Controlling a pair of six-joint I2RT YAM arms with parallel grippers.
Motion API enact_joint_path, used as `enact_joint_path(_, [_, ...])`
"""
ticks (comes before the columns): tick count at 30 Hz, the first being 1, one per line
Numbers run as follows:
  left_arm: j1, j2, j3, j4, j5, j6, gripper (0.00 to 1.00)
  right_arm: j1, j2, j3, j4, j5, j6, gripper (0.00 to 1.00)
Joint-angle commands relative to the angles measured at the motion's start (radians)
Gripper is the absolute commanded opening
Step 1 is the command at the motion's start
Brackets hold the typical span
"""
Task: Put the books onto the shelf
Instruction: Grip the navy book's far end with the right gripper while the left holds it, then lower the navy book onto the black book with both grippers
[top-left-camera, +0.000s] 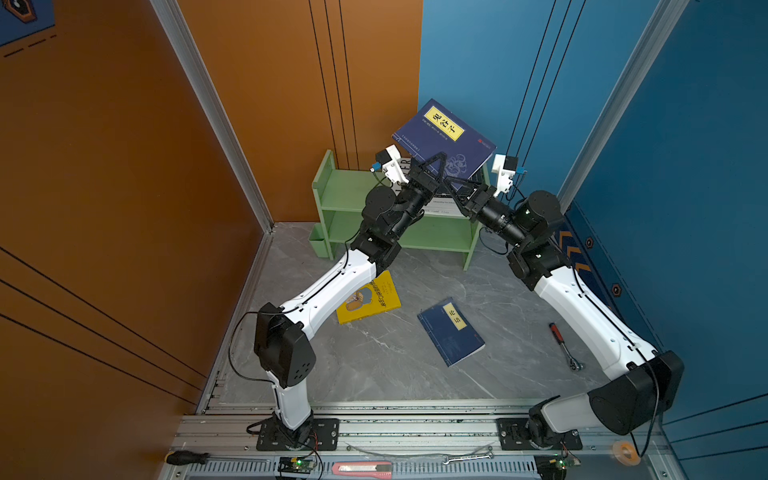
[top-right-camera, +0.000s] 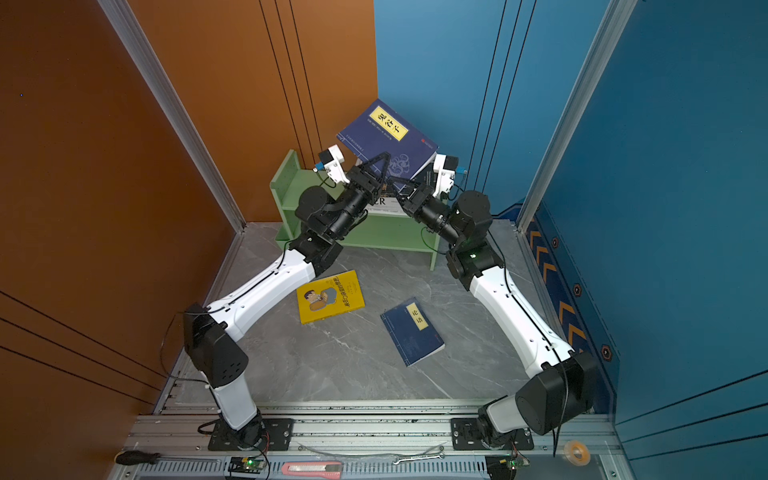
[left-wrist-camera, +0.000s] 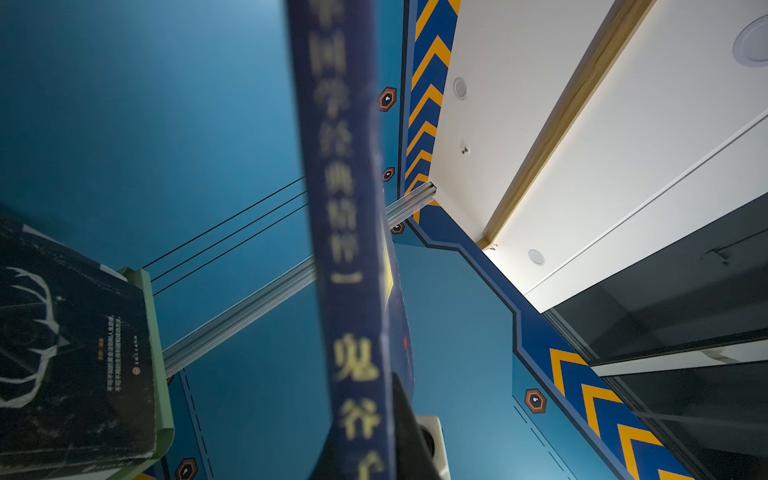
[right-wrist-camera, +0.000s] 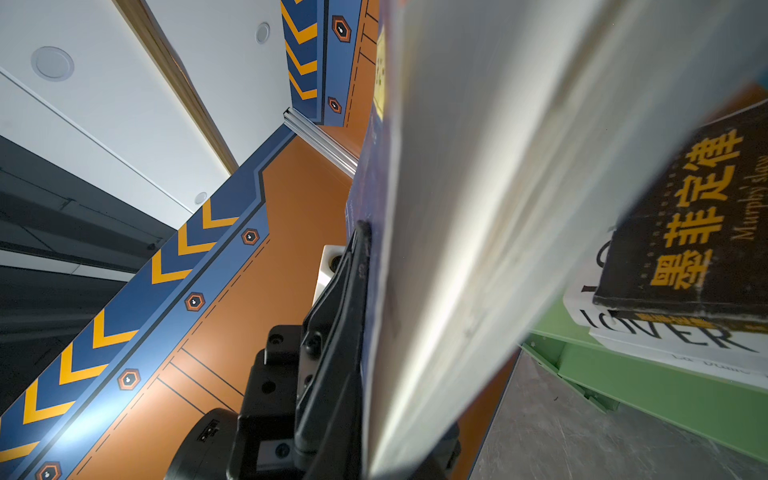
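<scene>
L gripper (top-left-camera: 439, 161) is pinched nearly shut on the lower edge of a navy book w/ yellow label (top-left-camera: 444, 133). R gripper (top-left-camera: 449, 183) is closed tight on the same book at its lower corner, just beside L. The book is up in the air, tilted, cover facing the top cams, above the right half of the pale green shelf (top-left-camera: 340, 195) and not touching it. Both arms rise from bases on the front rail, elbows out to the sides, forearms leaning up & inward so the wrists meet mid-scene over the shelf, like an arch. Count: 2 arms, 2 grippers, 1 shelf. Books: 2 navy, 1 held and the 2nd navy book (top-left-camera: 451, 332) flat on the grey marble tabletop (top-left-camera: 374, 370); 1 yellow cartoon-cover book (top-left-camera: 374, 299) flat on the tabletop, partly under L forearm; 1 black book w/ yellow characters (right-wrist-camera: 698, 224) lying atop a white "LOVER" book (right-wrist-camera: 665, 336) on the shelf's top tier. That's 5 for sure; can't tell if another white one sits in that stack.
</scene>
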Motion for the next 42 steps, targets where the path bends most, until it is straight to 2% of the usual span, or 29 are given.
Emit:
enact_joint_path(1, [-0.014,-0.008,0.028,0.057,0.033,0.033,0.26,-0.037,-0.021,0.006,0.026,0.009,0.007,0.08])
enact_joint_path(3, [-0.002,-0.018,0.014,0.056,0.036,0.028,0.41,-0.057,-0.019,0.017,0.029,-0.040,0.013,0.08])
enact_joint_path(6, [0.025,-0.048,-0.025,0.055,0.043,0.028,0.53,-0.101,-0.019,0.029,0.053,-0.145,0.035,0.07])
enact_joint_path(8, [0.042,-0.076,-0.062,0.045,0.043,0.040,0.57,-0.130,-0.025,0.026,0.083,-0.208,0.058,0.07])
enact_joint_path(15, [0.102,-0.108,-0.088,-0.010,0.108,0.026,0.61,-0.204,-0.051,0.009,0.138,-0.311,0.094,0.05])
enact_joint_path(27, [0.125,-0.105,-0.059,-0.023,0.139,0.018,0.61,-0.220,-0.044,0.036,0.175,-0.428,0.111,0.05])
enact_joint_path(30, [0.123,-0.102,-0.047,-0.023,0.147,0.017,0.54,-0.220,-0.043,0.041,0.168,-0.441,0.099,0.05])
enact_joint_path(37, [0.121,-0.099,-0.042,-0.025,0.154,0.017,0.20,-0.220,-0.035,0.066,0.101,-0.454,0.046,0.05])
enact_joint_path(40, [0.121,-0.102,-0.045,-0.027,0.144,0.023,0.10,-0.221,-0.026,0.082,0.058,-0.452,0.023,0.05])
enact_joint_path(42, [0.120,-0.103,-0.049,-0.028,0.132,0.031,0.07,-0.223,-0.017,0.092,0.044,-0.446,0.018,0.05])
